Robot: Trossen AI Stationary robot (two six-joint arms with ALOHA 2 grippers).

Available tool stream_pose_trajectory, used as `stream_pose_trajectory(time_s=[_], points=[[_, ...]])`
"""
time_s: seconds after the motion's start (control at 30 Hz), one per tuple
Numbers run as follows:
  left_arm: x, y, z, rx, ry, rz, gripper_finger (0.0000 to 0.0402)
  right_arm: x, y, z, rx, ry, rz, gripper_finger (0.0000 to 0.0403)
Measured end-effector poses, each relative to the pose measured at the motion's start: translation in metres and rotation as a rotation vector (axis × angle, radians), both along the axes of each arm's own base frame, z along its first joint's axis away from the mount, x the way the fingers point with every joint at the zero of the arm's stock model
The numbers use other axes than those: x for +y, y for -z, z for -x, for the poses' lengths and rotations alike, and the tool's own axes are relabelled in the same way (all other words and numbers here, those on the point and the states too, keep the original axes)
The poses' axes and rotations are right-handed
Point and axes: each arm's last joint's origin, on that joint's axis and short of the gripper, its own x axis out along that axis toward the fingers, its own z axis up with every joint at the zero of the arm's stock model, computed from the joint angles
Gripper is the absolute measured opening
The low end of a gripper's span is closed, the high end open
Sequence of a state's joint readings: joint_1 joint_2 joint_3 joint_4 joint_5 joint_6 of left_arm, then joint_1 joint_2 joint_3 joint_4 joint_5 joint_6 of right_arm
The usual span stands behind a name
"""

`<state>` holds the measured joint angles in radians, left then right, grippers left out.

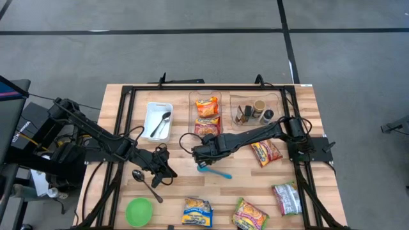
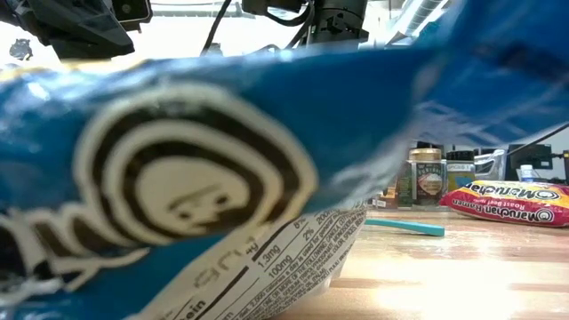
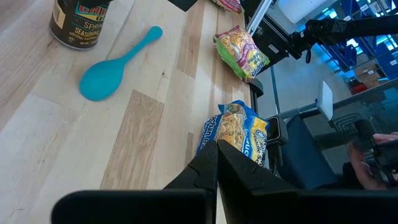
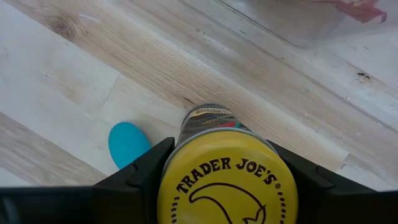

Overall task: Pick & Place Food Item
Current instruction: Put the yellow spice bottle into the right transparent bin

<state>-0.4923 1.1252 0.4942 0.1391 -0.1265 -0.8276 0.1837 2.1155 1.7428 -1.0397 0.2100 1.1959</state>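
Spice jar (image 4: 227, 180) with a yellow Trader Joe's lid sits clamped in the right gripper (image 1: 203, 153) near table centre, just above a blue spoon (image 1: 214, 170). At twelve o'clock, one clear bin (image 1: 206, 97) holds two noodle packets; at one o'clock, another (image 1: 255, 99) holds three jars. White tray (image 1: 158, 121), eleven o'clock, holds one metal spoon. Left gripper (image 1: 161, 167) rests closed at nine o'clock.

Spice jar (image 4: 227, 180), yellow-lidded, lettered "Trader Joe's", dark label round its body, stood upright, clamped at the lid between the right pincer's (image 1: 203, 153) fingers, near counter (image 1: 319, 128) centre, teal spoon (image 1: 216, 171) just beside it at five o'clock.
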Motion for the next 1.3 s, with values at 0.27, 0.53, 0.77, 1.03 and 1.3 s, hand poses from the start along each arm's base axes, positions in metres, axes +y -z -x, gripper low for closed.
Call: stream_pose_trajectory(time_s=[0.27,0.53,0.77,1.03,1.3], points=[[0.0,0.0,0.0,0.0,0.0,0.0,0.0,0.003,0.0,0.001,-0.002,0.001,-0.005,0.0208],[0.0,0.0,0.0,0.0,0.001,0.0,0.0,0.009,-0.003,0.002,-0.011,0.002,-0.013,0.0208],[0.0,0.0,0.0,0.0,0.001,0.0,0.0,0.011,-0.042,0.004,-0.002,-0.02,-0.012,0.0208],[0.0,0.0,0.0,0.0,0.0,0.0,0.0,0.007,-0.111,0.015,0.004,-0.075,0.049,0.0209],[0.0,0.0,0.0,0.0,0.0,0.0,0.0,0.002,-0.159,0.029,-0.07,-0.143,0.123,0.021]])
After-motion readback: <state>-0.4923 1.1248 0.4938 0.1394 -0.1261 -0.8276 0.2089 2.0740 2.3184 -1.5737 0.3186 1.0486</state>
